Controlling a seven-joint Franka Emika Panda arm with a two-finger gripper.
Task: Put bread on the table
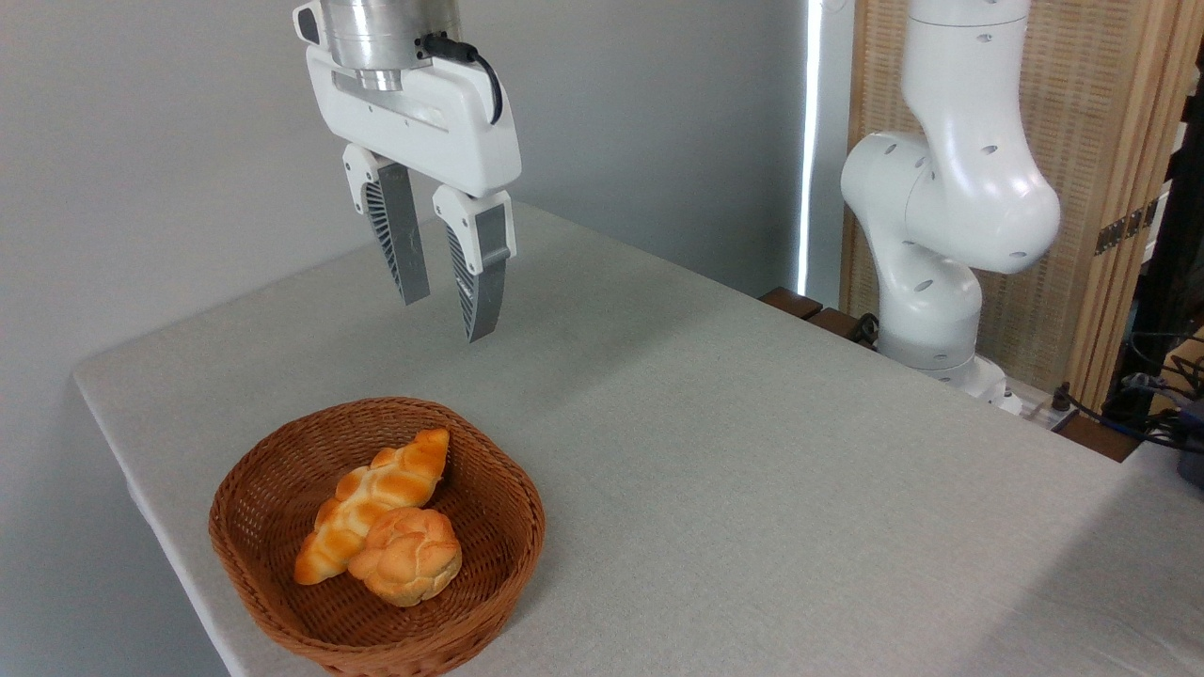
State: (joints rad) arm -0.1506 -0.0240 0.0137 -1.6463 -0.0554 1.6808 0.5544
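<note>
The pincer (448, 318) hangs in the air with its two ribbed fingers (402, 240) spread apart and nothing between them, pointing down and slightly toward the camera. It is well clear of everything: no finger touches the cloth or the wicker. That stance suits a start, I judge, since parted jaws are what a descent onto a loaf needs.

Below the pincer and a little toward the camera sits the wicker basket (246, 503), near the table's front left corner. In it lies the bread (374, 496), the long braided loaf, stretched slantwise with its upper tip leaning against the far wall of the basket and its lower tip down toward the near left side. Pressed against its lower right flank is a small round knotted bun (406, 555), touching the loaf and partly covering its lower end. The loaf's upper half is therefore the freer part, and probably the better place to grip, because closing near the bun risks catching both.

The loaf's slant matters too: the fingers would most likely have to straddle it across its narrow width, so the wrist may need turning before it goes down.

Outward from the pincer, to its right and all around the basket, the table (752, 451) spreads bare and flat, with plenty of room to set the bread down. Farther right, beyond the table's far edge, stands the arm's white base (941, 282).
</note>
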